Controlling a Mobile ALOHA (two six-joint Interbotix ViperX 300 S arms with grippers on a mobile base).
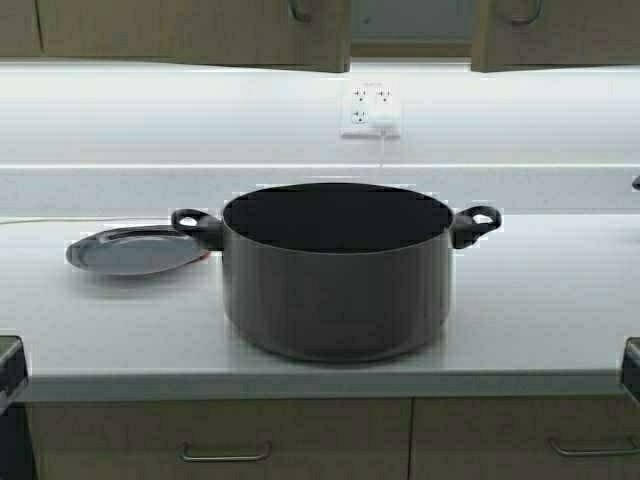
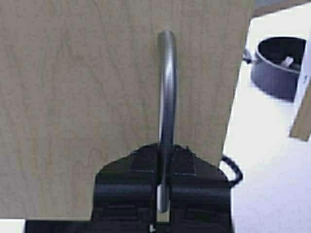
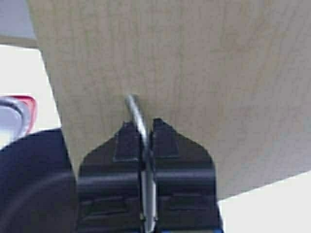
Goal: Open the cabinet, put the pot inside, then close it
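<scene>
Step in hand, by judgement: opening the cabinet (image 1: pixel 200 35), doors parted at centre with a strip of grey interior showing between them. Left pincer (image 2: pixel 164 182): clamped narrow on the curved metal handle (image 2: pixel 166 97) of the left door, bar pinched between the pads. Right pincer (image 3: pixel 146 160): likewise clamped narrow on the right door's handle (image 3: pixel 136 114). For a clean opening: pull both handles outward along each door's own hinge arc, evenly, with the grip square on the bar so that it does not slide off the curved end; swing wide enough to clear a broad pot. Pot (image 1: pixel 337 270): large, dark grey, lidless, two black loop handles, upright on the white table (image 1: pixel 540 300), directly below the cabinet gap; nothing visible inside it in the high view, though the left wrist view shows a small pale mark in another, smaller pot farther right, too small to identify. Steel plate (image 1: pixel 135 250): on the table, close beside the pot's left handle; nothing visible on it. Wall socket (image 1: pixel 372 110): behind the pot, on the backsplash.
</scene>
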